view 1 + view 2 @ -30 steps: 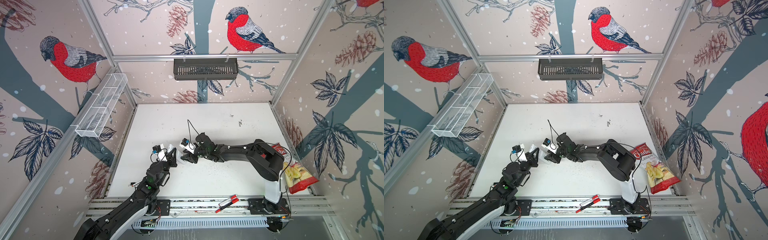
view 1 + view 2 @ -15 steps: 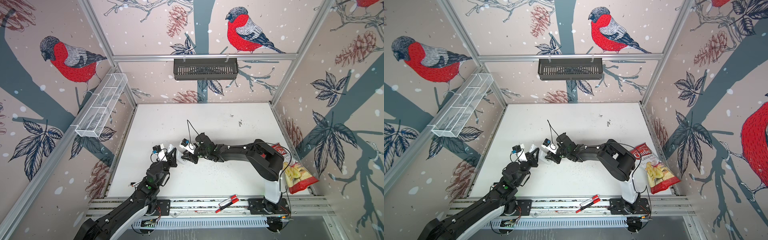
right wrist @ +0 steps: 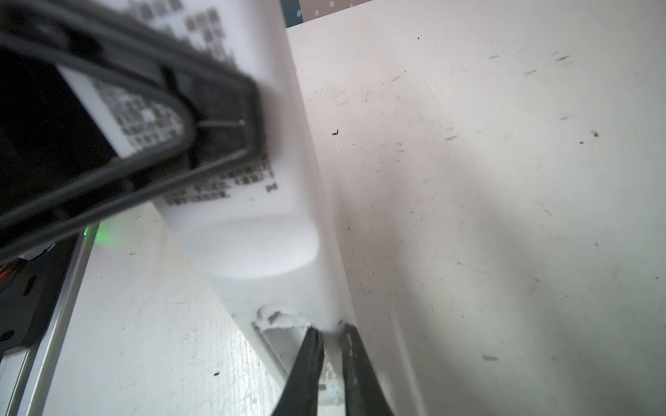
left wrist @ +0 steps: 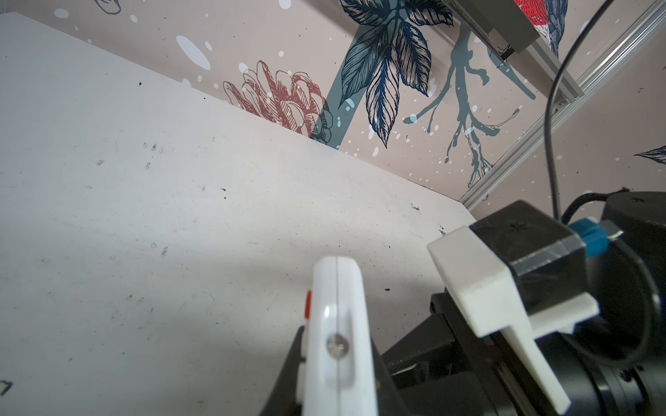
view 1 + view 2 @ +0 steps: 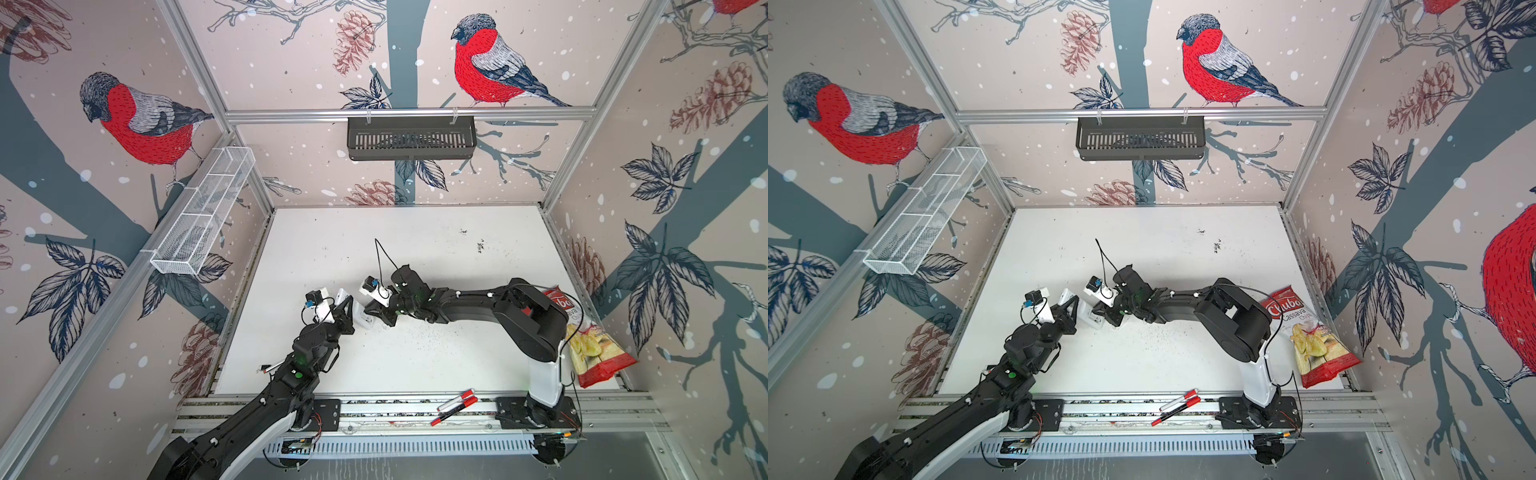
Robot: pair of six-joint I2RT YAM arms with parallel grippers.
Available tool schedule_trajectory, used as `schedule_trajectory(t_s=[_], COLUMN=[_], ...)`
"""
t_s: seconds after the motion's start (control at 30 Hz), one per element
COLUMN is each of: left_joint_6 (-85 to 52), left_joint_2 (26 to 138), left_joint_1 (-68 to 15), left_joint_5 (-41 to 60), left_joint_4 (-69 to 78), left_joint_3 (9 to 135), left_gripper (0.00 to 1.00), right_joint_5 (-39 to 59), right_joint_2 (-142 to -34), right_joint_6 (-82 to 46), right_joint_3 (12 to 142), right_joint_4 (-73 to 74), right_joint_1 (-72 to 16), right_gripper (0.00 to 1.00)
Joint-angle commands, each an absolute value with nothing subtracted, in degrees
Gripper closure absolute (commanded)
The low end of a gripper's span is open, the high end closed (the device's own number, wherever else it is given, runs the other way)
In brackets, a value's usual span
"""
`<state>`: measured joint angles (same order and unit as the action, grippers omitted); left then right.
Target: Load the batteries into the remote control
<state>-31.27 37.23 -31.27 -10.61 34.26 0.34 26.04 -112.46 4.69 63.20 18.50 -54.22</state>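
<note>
The white remote control [image 5: 360, 316] [image 5: 1089, 314] stands on its long edge just left of the table's middle. My left gripper [image 5: 347, 309] [image 5: 1073, 309] is shut on it across its two flat faces. In the left wrist view the remote control [image 4: 338, 324] rises between the dark fingers [image 4: 292, 363]. My right gripper [image 5: 372, 318] [image 5: 1100, 318] meets it from the right. In the right wrist view its fingertips [image 3: 313, 345] are almost together at the open battery bay of the remote control [image 3: 259, 234]. Only a sliver of white plastic and a metal spring shows between them. The batteries are hidden.
Two red-and-white marker pens [image 5: 455, 405] lie on the front rail, and another pen [image 5: 270, 368] lies beside the left arm. A red chips bag [image 5: 594, 349] leans at the right wall. A black basket [image 5: 411, 137] hangs on the back wall, a white wire basket [image 5: 203, 216] on the left.
Both arms stay where they were. The right gripper's fingers have drawn closer together at the remote.
</note>
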Motion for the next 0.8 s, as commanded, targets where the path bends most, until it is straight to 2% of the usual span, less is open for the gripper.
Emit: schedule_trajectory(t_s=[0.0,0.33,0.53,0.77], left_joint_6=[-31.20,-31.30,-31.12,-28.86], left_joint_2=[37.10,37.39,37.49,35.91], left_joint_1=[-31.29,-31.28,-31.29,-31.29], left_joint_5=[-8.21,-8.17,-7.88,-7.28], left_joint_4=[35.75,35.95,36.30,35.60], left_joint_3=[-5.75,-5.67,-5.67,-4.77], left_gripper=[1.00,1.00,1.00,1.00], right_joint_5=[26.30,23.21,20.96,15.96], right_joint_2=[-112.30,-108.08,-102.43,-95.37], right_joint_6=[4.41,2.11,-1.01,-9.09], right_joint_3=[63.33,58.57,51.29,45.23], right_joint_4=[17.72,13.26,14.86,13.71], right_joint_1=[-54.05,-49.47,-47.70,-44.96], right_gripper=[0.85,0.82,0.76,0.56])
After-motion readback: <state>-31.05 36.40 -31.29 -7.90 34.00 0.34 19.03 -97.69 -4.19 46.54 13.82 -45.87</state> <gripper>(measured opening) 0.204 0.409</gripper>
